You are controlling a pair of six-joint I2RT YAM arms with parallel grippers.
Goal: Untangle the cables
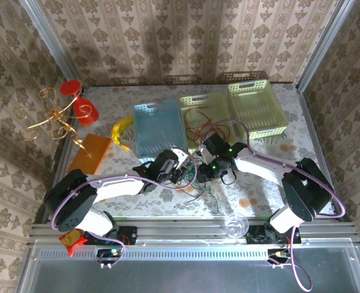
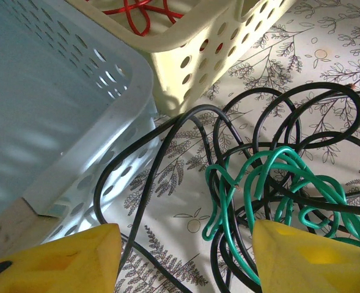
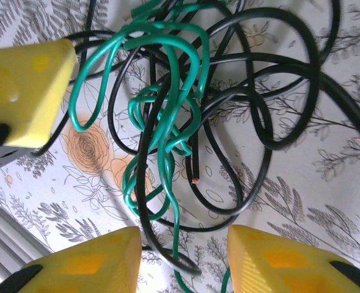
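A tangle of black cables (image 2: 167,140) and green cables (image 2: 271,183) (image 1: 199,177) lies on the floral table cloth in front of the baskets. My left gripper (image 2: 186,262) is open just above it, yellow fingers wide apart, with a black strand and green loops lying loose between them. From the other side my right gripper (image 3: 183,262) is open over the tangle, a black cable (image 3: 277,91) and a green cable (image 3: 167,122) passing between its fingers untouched. Both grippers meet over the tangle in the top view, left (image 1: 183,170) and right (image 1: 211,166). Red cables (image 1: 198,125) lie in a yellow-green basket.
A light blue basket (image 1: 157,128) and the yellow-green basket (image 2: 192,43) stand right behind the tangle; a second yellow-green basket (image 1: 256,110) is at the back right. A gold wire stand (image 1: 51,119), orange box (image 1: 89,152) and banana (image 1: 121,129) sit left. A clear glass (image 1: 235,224) stands at the near edge.
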